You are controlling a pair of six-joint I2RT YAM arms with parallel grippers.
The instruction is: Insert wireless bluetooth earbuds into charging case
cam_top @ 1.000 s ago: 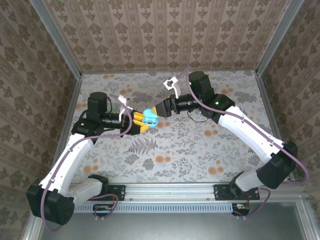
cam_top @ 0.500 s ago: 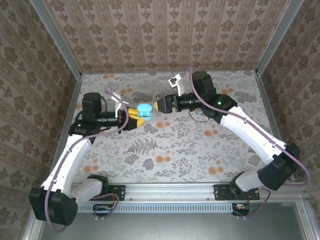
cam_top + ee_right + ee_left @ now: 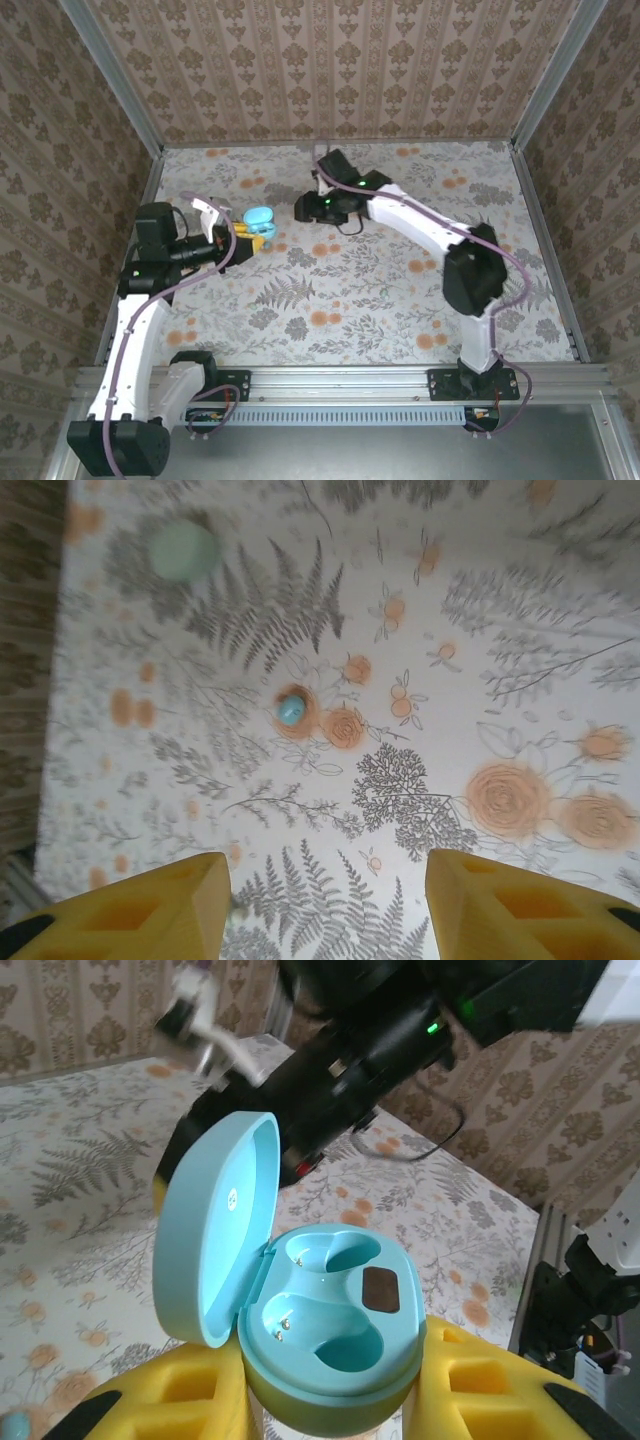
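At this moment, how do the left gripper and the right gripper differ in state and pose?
The left gripper is shut on the charging case, lid open and both wells empty; the right gripper is open and holds nothing. The left gripper points across the table; the right gripper points down at it, a teal earbud lying beyond its tips. Both have yellow fingers.

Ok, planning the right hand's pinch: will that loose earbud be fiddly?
Probably: the earbud looks tiny, rounded and smooth, so it may slip or roll between the broad yellow fingers. Likely very light: a nudge could scoot it across the table.
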